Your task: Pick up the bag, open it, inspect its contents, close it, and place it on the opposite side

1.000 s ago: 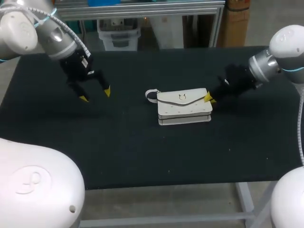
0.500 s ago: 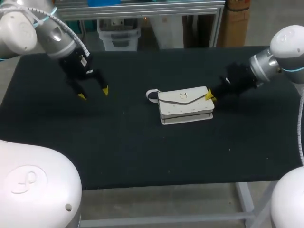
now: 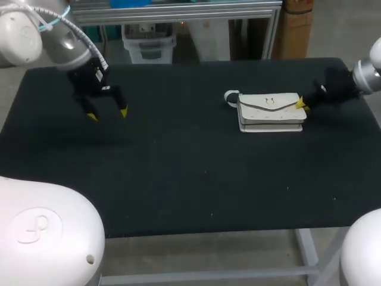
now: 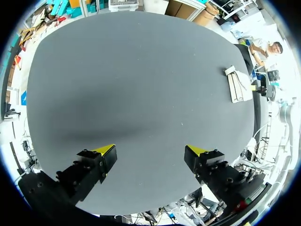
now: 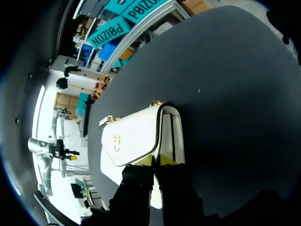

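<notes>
White bag [image 3: 271,111] at black table's [image 3: 178,179] right side, right jaws apparently pinching its end, left jaws wide open, holding nothing

The bag [image 3: 271,111] was a small white handbag with black-edged seams. Its pointed front flap was closed, with a small gold emblem above the flap's tip and a short strap loop [image 3: 231,97] at its left end. It lay on its back, flap face up, on the right half of the black table [image 3: 178,179], toward the far side, its long side running across. Its right end was pinched between the yellow tips of the right gripper [image 3: 302,105].
</notes>
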Robot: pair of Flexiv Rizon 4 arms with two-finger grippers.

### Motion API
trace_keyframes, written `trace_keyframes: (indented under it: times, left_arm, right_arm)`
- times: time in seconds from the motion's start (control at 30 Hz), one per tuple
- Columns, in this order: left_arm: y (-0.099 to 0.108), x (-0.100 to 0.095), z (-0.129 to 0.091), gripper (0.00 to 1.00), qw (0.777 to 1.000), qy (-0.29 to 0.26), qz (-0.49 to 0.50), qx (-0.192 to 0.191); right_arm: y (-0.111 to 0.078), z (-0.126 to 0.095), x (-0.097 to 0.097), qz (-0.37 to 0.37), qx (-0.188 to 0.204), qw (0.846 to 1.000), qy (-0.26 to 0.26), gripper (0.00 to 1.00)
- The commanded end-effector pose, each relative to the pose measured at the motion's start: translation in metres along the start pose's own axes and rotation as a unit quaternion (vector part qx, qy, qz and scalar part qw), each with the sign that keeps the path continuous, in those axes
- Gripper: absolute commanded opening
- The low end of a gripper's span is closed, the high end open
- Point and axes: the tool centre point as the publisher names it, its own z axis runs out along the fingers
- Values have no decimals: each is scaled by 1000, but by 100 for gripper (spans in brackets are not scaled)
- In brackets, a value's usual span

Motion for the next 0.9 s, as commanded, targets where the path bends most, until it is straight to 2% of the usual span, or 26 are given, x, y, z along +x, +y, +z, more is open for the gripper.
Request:
trace_keyframes:
  times: [0.03,0.27,0.47,0.9]
  left_arm:
    - [-4,-4,-5,100,1000,-8,-6,-9]
    - [-5,-12,-7,100,1000,-14,-10,-15]
    - [-5,-17,-7,100,1000,-21,-4,-20]
    - [-8,-36,-17,100,997,-72,23,-8]
  right_arm:
    - [24,-9,-16,-7,23,1000,8,0]
    - [53,-37,-40,-7,12,1000,-10,0]
    - [73,-60,-68,-3,4,1000,-23,0]
    - [105,-86,-113,4,5,999,-53,0]
